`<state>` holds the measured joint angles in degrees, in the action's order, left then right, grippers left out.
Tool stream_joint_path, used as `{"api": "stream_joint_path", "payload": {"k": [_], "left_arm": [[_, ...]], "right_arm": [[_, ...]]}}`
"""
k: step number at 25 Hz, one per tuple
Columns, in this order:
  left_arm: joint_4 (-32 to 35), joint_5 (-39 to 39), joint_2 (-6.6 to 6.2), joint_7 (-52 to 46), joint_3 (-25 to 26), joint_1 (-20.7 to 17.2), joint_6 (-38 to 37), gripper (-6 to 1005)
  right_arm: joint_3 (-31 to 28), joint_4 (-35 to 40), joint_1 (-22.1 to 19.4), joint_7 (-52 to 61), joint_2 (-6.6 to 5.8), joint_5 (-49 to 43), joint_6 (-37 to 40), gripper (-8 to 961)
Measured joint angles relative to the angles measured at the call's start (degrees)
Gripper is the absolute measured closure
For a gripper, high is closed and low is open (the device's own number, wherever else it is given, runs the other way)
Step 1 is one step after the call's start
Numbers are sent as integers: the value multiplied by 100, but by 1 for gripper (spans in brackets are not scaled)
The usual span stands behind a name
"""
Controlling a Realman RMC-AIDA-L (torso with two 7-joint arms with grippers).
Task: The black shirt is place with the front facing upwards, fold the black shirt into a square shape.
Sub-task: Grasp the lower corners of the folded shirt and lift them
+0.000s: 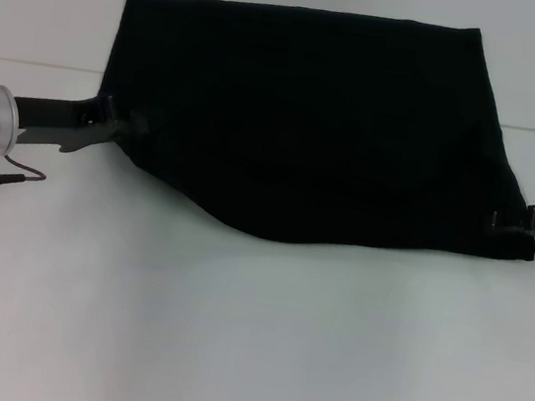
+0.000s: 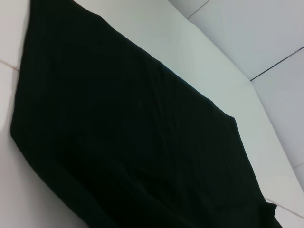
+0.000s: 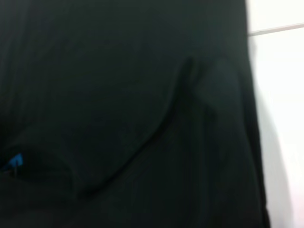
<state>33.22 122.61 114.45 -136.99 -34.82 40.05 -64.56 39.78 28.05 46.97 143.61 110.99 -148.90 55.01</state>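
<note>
The black shirt (image 1: 309,117) fills the upper middle of the head view on the white table (image 1: 248,337), its plain side up with no lettering showing, so one fold seems already made. The left gripper (image 1: 108,128) reaches its left edge and the right gripper (image 1: 533,223) its lower right corner, likely to pinch both sides together. I cannot tell whether either claw is closed on cloth.

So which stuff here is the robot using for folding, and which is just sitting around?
For the job:
- the black shirt, spread out with no letters showing
- the left gripper, at the shirt's left edge
- the right gripper, at the shirt's near right corner

Just there:
- the white table under it all
- nothing else is lying about
</note>
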Motion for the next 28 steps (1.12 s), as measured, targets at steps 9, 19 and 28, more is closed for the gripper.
{"api": "stream_joint_path", "payload": {"k": [9,19,28], "left_arm": [[0,-1,32,-7,2,45,-3,972],[11,-88,33,-12,11,6,-22,973],[9,-89,36,-12,11,29,-9,973]], "right_arm": [[46,-60,35,-89,123,2,-232,93],[13,2,-4,48,142,32,-145,141],[30,25,-19,64,119,17,-164,363]]}}
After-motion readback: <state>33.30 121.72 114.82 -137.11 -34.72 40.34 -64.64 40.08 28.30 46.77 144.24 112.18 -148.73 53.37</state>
